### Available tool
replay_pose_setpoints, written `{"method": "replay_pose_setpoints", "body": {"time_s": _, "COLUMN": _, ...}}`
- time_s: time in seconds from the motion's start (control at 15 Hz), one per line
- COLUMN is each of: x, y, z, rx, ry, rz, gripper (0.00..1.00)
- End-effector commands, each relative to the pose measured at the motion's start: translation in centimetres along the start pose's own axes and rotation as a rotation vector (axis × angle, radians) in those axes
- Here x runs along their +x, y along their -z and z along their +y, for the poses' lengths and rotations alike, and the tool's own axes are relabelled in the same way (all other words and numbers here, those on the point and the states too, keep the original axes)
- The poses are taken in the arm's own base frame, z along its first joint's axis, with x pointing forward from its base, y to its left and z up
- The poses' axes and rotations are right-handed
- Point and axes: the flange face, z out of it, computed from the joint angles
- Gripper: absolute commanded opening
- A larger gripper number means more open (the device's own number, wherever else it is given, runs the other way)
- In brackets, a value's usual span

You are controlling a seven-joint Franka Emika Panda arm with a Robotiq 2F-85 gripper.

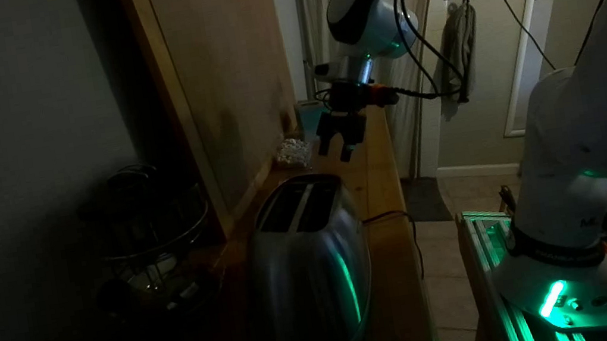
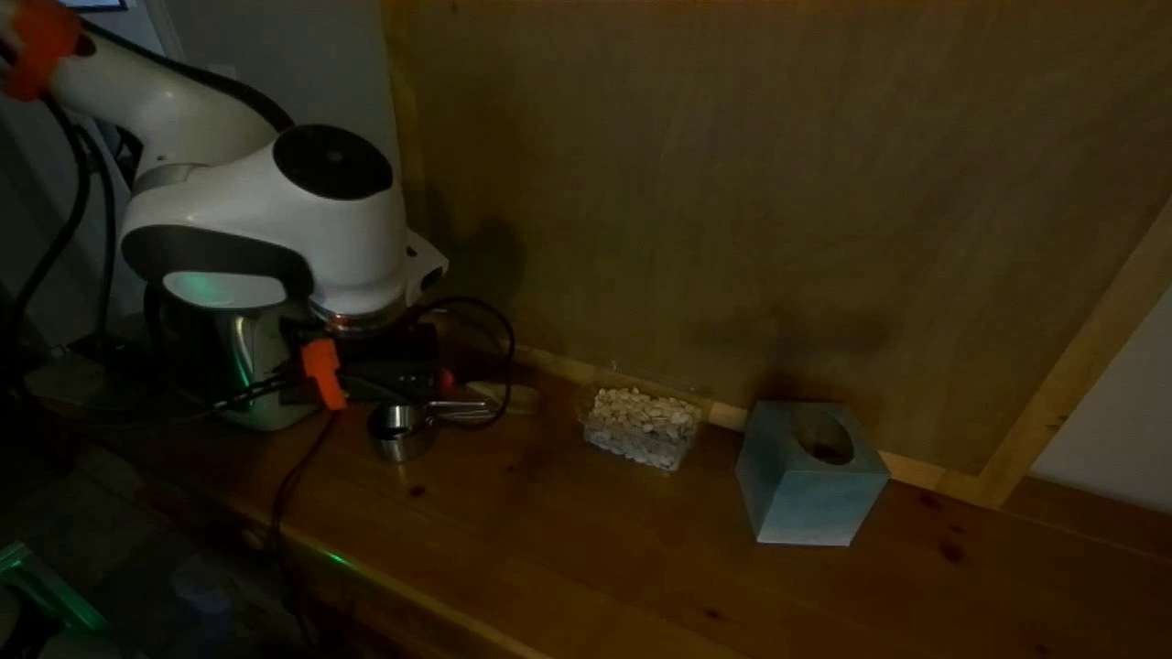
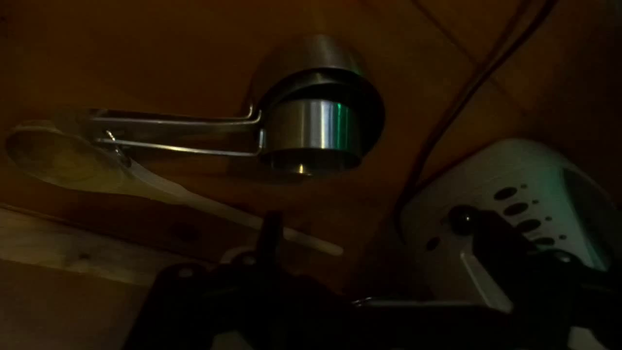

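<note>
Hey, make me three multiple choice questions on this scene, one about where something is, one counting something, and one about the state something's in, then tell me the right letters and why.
1. Where are the metal measuring cups?
A) On the floor
B) Inside the tissue box
C) On the wooden counter

2. How many slots are on top of the toaster?
A) Two
B) Four
C) Six

3. How does the gripper stand?
A) Shut on a spoon
B) Open and empty
C) Shut with nothing inside

1 is C, since an exterior view shows them resting on the boards.
2 is A, since two dark openings lie side by side in the top.
3 is B, since its jaws stand apart with nothing between them.
</note>
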Motion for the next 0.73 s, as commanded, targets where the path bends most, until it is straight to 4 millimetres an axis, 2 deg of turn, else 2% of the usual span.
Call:
{"method": "replay_pose_setpoints", "body": {"time_s": 0.0, "x": 0.9, "y": 2.6, "z": -1.0, "rx": -0.017, "ry": -0.196, "rz": 0.047, "gripper": 1.0}}
{"method": "replay_pose_setpoints", "body": {"time_s": 0.33, "x": 1.5, "y": 4.0, "z": -1.3, "rx": -0.061, "ry": -0.438, "rz": 0.112, "gripper": 1.0}}
{"method": "replay_pose_setpoints", "body": {"time_s": 0.4, "x": 1.2, "y": 3.3, "z": -0.9, "rx": -0.045, "ry": -0.36, "rz": 0.07, "gripper": 1.0}}
{"method": "replay_pose_setpoints", "body": {"time_s": 0.67, "x": 1.2, "y": 3.4, "z": -0.9, "rx": -0.045, "ry": -0.367, "rz": 0.071, "gripper": 1.0}}
